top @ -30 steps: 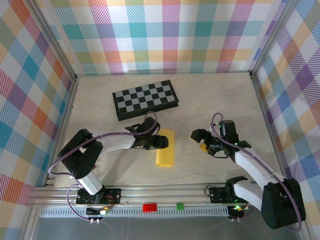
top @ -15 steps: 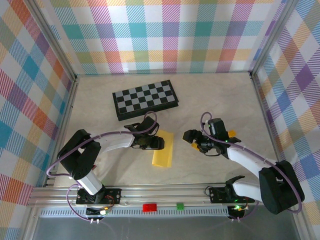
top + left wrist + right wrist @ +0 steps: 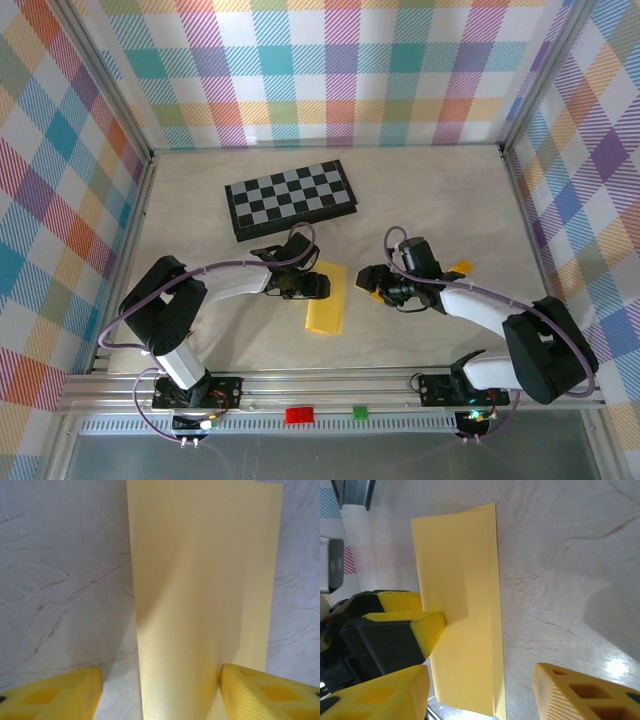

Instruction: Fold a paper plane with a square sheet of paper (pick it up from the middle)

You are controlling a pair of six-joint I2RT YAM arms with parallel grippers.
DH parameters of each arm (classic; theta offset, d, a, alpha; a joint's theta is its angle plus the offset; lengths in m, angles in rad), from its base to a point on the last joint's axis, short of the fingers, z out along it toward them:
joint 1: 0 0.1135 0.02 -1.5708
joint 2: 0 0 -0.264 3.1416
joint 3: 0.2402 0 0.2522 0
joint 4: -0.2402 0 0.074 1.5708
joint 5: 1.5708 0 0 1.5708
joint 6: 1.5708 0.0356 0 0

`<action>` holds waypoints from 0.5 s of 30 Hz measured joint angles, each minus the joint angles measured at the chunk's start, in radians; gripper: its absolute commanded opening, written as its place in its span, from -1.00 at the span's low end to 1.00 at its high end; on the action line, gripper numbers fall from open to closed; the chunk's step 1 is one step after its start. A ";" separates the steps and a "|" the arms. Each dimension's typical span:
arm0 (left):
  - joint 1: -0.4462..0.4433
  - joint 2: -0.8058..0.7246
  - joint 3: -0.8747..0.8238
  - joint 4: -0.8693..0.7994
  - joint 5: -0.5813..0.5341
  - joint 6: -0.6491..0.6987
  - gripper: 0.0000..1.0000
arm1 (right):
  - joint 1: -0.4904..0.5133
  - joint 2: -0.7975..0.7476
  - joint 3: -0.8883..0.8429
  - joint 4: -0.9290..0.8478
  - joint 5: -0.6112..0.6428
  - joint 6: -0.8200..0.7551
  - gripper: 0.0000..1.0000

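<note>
On the marble tabletop [image 3: 430, 200], the right end effector [image 3: 368, 281] has slid toward the half-folded square sheet of paper [image 3: 327, 305], half-open and empty. The left end effector [image 3: 320, 287], jaws apart, pins it, probably for the next fold.

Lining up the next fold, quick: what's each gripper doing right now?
Left gripper: open, one finger on the yellow paper, not clamping it.
Right gripper: open, holding nothing.

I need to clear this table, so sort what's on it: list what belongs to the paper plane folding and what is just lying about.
For the job:
yellow paper
left gripper, touching the paper
right gripper, beside the paper

Just lying about:
chessboard
small orange block
</note>
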 measured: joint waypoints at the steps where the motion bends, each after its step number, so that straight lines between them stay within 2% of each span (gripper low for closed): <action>1: 0.000 0.000 0.000 0.000 0.000 -0.003 0.35 | 0.007 0.014 0.005 0.004 0.001 0.006 -0.01; 10: -0.008 0.018 0.023 -0.025 -0.023 -0.027 0.39 | 0.083 0.116 0.083 0.031 0.029 0.024 -0.66; 15: -0.023 0.025 0.036 -0.043 -0.054 -0.027 0.41 | 0.119 0.202 0.125 0.035 0.049 0.037 -0.88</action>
